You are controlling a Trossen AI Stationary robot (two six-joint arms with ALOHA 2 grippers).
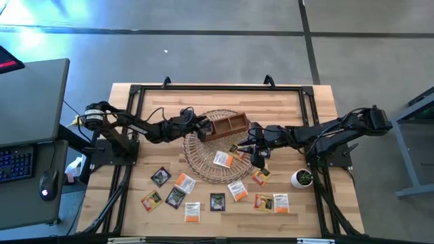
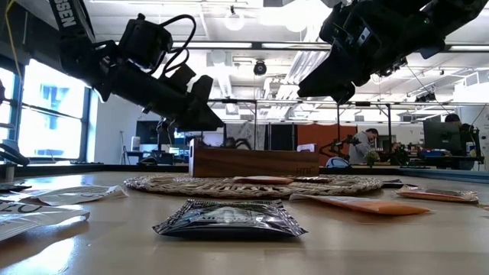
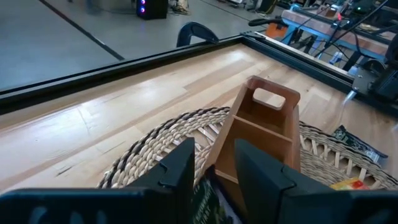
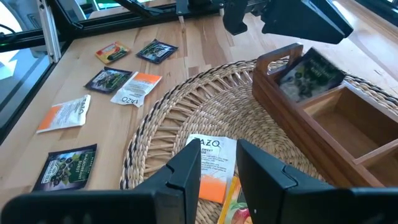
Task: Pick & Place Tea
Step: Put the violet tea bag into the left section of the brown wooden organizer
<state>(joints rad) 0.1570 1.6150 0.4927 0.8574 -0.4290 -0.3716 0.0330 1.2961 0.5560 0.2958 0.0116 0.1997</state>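
My left gripper (image 1: 203, 124) (image 3: 214, 168) is open and hangs over the left end of the brown wooden tray (image 1: 230, 124) (image 4: 323, 118). A black tea sachet (image 4: 308, 74) (image 3: 204, 198) stands leaning in that end compartment, just below the fingers. My right gripper (image 1: 258, 148) (image 4: 219, 168) is open and hovers above a white-and-orange sachet (image 4: 214, 155) (image 1: 222, 159), which lies flat on the round wicker mat (image 1: 203, 159). Several more sachets, black (image 1: 161, 176), orange (image 1: 192, 211) and white (image 1: 237, 190), lie flat on the table near its near edge.
The tray stands on the far part of the wicker mat (image 4: 161, 130). A small white pot with a green plant (image 1: 302, 178) stands by the right arm's base. A black frame (image 1: 217, 88) borders the table. In the low view a black sachet (image 2: 229, 218) lies close to the camera.
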